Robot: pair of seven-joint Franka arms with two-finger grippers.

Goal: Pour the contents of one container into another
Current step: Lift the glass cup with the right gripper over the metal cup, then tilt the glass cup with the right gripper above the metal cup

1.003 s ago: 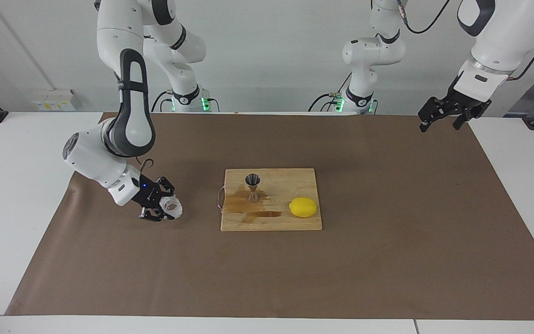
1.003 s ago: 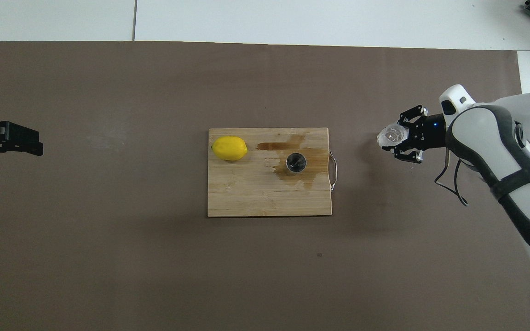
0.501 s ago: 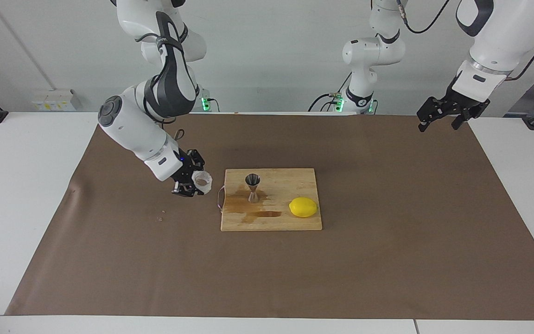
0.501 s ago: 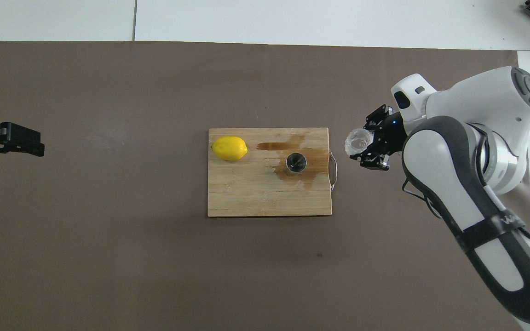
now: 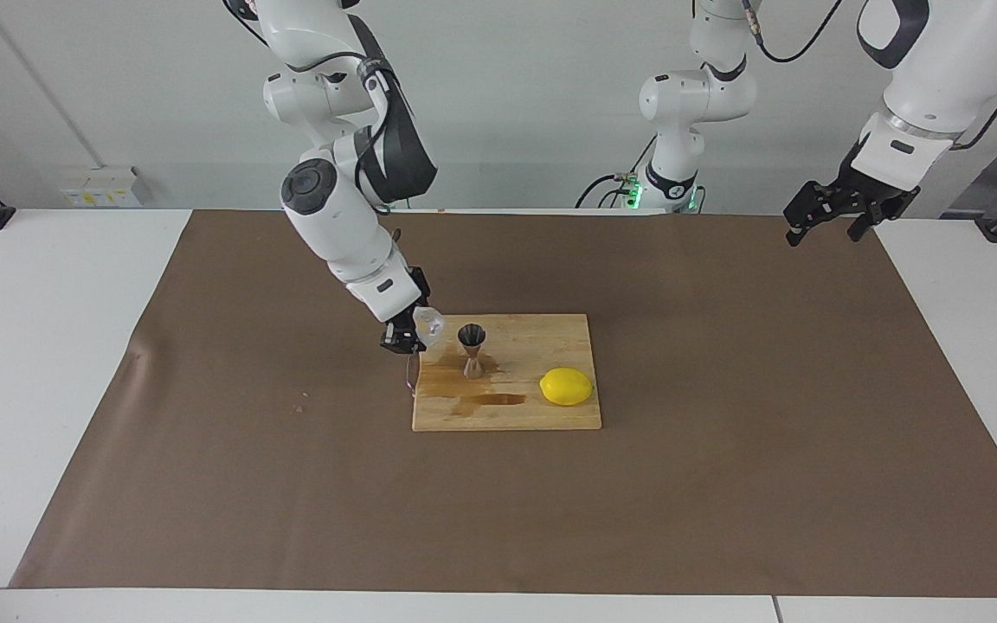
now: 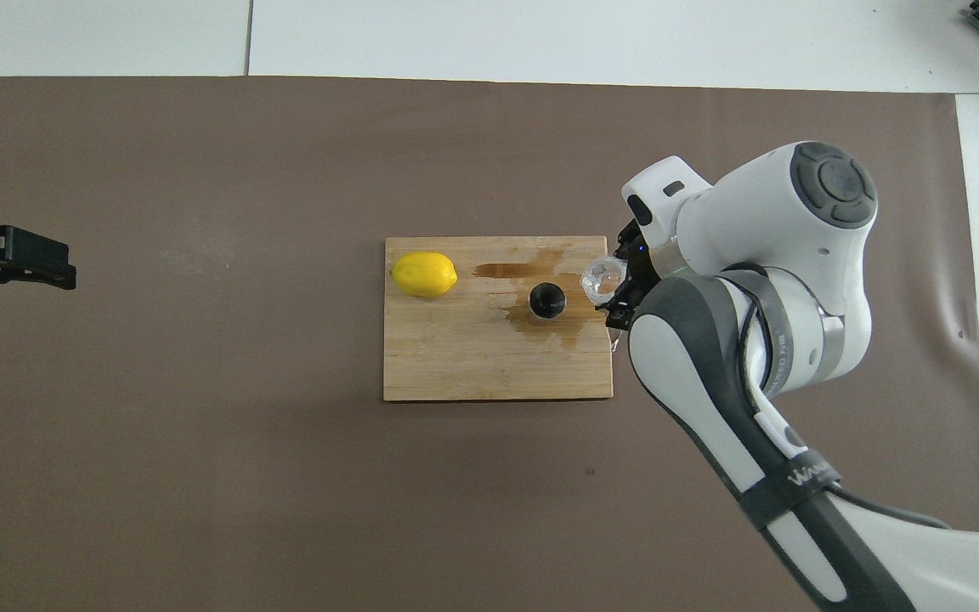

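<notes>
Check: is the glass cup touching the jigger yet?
Apart. The facing view shows bare board between the glass cup, held by the right gripper, and the jigger.

The right gripper hangs tilted and clamped above the counter's middle, while the left gripper waits raised over the left arm's end.

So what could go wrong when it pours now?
The small shiny steel jigger has a narrow mouth, so liquid from the small bumpy clear glass cup in the right claw might miss. The wooden cutting board already shows wet brown stains. The claw is also close to the jigger and could knock it over.
</notes>
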